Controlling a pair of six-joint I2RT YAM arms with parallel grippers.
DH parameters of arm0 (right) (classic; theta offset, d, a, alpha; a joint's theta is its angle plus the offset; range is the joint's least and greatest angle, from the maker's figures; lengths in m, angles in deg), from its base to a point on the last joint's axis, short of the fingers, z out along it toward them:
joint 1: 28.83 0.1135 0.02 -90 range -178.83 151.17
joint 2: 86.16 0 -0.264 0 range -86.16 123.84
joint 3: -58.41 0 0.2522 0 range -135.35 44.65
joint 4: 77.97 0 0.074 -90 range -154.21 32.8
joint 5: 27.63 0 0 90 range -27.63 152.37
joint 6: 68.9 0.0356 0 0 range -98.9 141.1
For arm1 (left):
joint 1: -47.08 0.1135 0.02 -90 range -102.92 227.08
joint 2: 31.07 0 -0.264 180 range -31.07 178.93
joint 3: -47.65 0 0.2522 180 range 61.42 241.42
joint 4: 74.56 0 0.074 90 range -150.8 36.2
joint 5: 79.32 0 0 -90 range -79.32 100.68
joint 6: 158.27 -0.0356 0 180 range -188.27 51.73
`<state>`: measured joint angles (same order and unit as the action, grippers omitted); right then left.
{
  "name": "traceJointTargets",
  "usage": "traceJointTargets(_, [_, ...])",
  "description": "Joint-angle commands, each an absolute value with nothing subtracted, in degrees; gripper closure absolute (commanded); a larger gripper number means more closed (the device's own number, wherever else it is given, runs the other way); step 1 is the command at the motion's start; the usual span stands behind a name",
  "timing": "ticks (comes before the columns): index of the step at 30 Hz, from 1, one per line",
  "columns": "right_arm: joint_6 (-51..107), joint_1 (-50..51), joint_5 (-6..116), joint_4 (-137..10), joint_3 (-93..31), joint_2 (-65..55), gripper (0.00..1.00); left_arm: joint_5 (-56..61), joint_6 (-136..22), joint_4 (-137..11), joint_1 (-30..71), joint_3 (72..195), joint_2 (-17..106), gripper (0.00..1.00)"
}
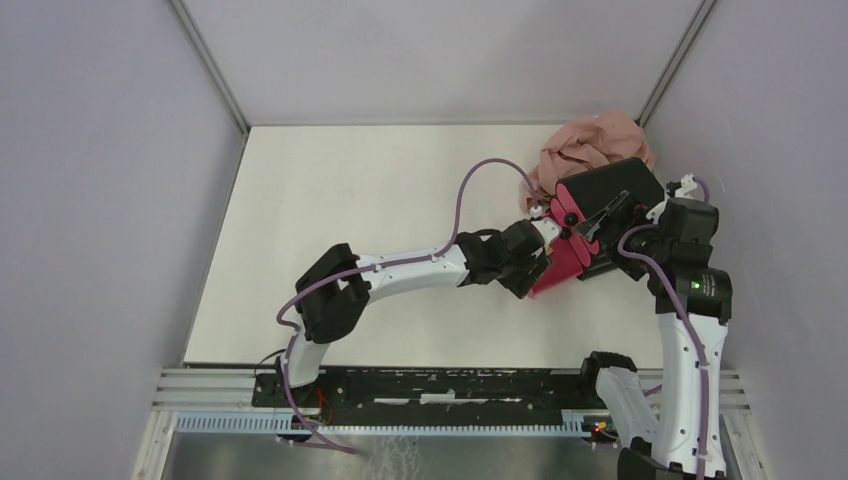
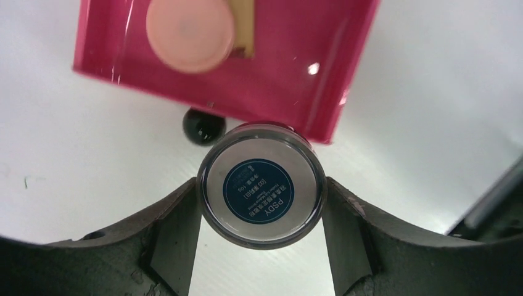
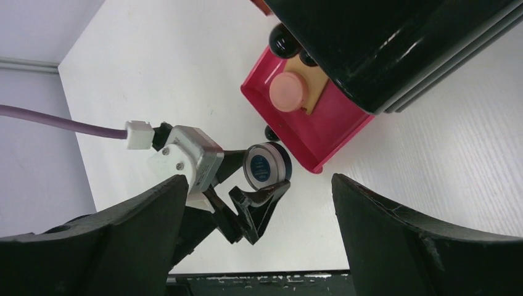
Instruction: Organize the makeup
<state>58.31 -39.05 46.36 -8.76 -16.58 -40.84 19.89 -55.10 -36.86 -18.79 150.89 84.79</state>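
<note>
My left gripper (image 2: 260, 192) is shut on the round silver compact (image 2: 261, 185), which has a blue label, and holds it just off the front corner of an open magenta drawer (image 2: 321, 74). The round salmon puff (image 2: 190, 34) lies in that drawer on the tan square pad (image 2: 244, 24). The right wrist view shows the compact (image 3: 267, 165), the puff (image 3: 287, 91) and the pad (image 3: 316, 92). My right gripper (image 3: 259, 185) is open and empty above the drawer, by the black box (image 3: 395, 43). The sponges and the vial are out of view.
The black box (image 1: 610, 185) stands at the table's far right with the pinkish-beige cloth (image 1: 595, 145) behind it. A black drawer knob (image 2: 203, 125) sits below the drawer front. Both grippers (image 1: 540, 265) (image 1: 598, 220) are close together at the box.
</note>
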Motion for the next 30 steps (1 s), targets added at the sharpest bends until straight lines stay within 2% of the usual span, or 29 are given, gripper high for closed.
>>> traceJointTargets(1, [59.14, -38.8, 50.07, -7.22, -23.19, -41.86, 0.06, 14.86, -52.72, -39.27, -18.64, 159.83, 85.47, 0.36])
traceJointTargets(10, [59.16, -38.73, 58.21, 0.61, -34.3, -42.48, 0.06, 13.73, -52.71, -40.7, -18.64, 172.64, 95.92, 0.36])
traceJointTargets(25, [58.76, -38.68, 56.17, -0.92, -32.51, -42.52, 0.07, 17.14, -53.06, -43.32, -18.18, 179.69, 104.57, 0.35])
traceJointTargets(30, [58.61, -38.66, 55.4, -1.22, -32.26, -42.39, 0.07, 18.53, -53.41, -40.73, -18.05, 184.66, 108.18, 0.14])
